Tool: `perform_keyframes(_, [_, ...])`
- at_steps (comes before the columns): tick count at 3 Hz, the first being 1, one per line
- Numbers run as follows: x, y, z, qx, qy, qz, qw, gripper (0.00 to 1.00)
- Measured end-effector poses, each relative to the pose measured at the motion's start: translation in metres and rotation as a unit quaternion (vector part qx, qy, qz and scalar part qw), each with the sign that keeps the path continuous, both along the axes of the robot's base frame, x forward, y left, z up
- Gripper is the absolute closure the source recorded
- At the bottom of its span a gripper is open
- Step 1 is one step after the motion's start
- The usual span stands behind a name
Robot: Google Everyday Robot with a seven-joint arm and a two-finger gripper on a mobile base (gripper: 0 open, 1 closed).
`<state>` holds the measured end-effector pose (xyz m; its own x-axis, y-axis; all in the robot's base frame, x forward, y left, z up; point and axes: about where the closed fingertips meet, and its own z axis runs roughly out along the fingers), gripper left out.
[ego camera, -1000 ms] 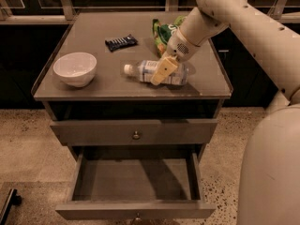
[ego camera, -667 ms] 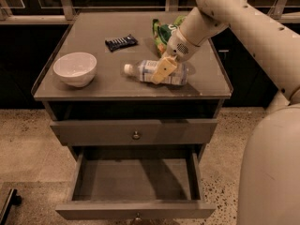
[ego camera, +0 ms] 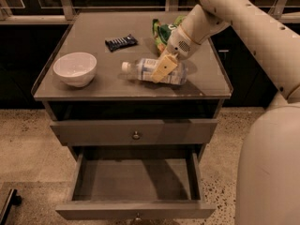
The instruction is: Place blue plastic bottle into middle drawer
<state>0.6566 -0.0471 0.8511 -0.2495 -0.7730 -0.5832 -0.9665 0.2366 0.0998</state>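
Lying on its side on the flat grey cabinet top, the small clear plastic bottle with a white cap and blue-and-white label is right under your pincer. The pincer is down on the middle of the bottle, touching it. It is squeezing the bottle. The bottle's white cap sticks out to the left of the pincer.

Just behind the pincer sits a crinkly green snack bag. A small dark wrapped snack bar lies behind it and to the left. A round white bowl stands well off to the left.

Straight below the pincer, the wide grey lowest drawer is pulled out. Between that drawer and the pincer is a partly open grey drawer with a small round knob.
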Motion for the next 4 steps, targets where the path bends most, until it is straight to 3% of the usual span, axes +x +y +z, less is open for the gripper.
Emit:
perform_keyframes(1, [-0.027, -0.006, 0.034, 0.058, -0.024, 0.005, 0.9980, 1.00])
perform_keyframes(2, [-0.074, -0.012, 0.070, 0.116, -0.071, -0.020, 0.9905, 1.00])
perform_keyframes(3, [-0.121, -0.027, 0.072, 0.149, -0.087, -0.058, 0.9833, 1.00])
perform_keyframes(4, [-0.147, -0.060, 0.036, 0.140, -0.055, -0.094, 0.9842, 1.00])
